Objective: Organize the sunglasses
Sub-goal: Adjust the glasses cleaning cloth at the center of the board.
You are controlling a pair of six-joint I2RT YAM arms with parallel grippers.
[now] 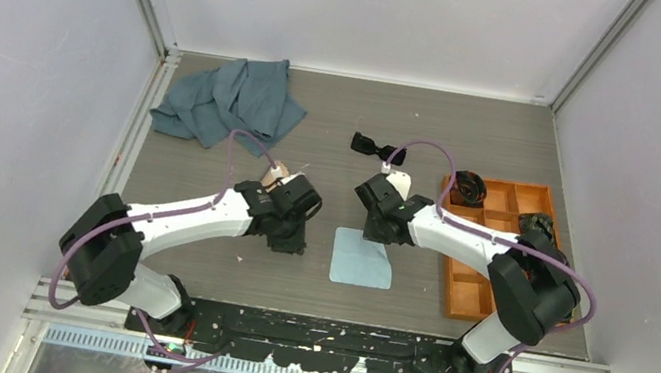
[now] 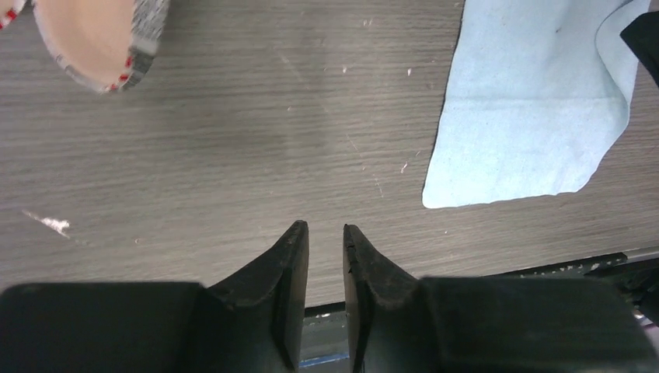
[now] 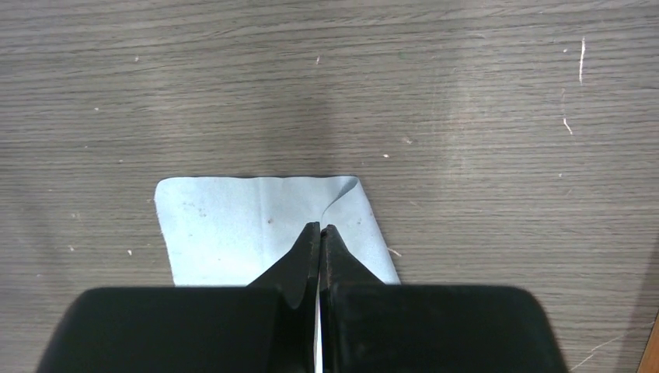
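Observation:
The sunglasses (image 1: 366,144), small and glossy black, lie on the table at the back centre, apart from both grippers. They do not show in either wrist view. My right gripper (image 1: 381,231) (image 3: 320,228) is shut on the far edge of a light blue cloth (image 1: 361,261) (image 3: 233,225), which curls up at the fingertips. My left gripper (image 1: 290,240) (image 2: 326,230) hovers empty over bare table left of the cloth (image 2: 528,101), its jaws a narrow gap apart. The patterned case (image 1: 276,173) (image 2: 93,39) lies just behind my left wrist, showing a tan inside.
An orange compartment tray (image 1: 498,237) stands at the right with black coiled bundles (image 1: 469,187) in its far cells. A crumpled grey-blue cloth (image 1: 231,101) lies at the back left. White walls enclose the table on three sides.

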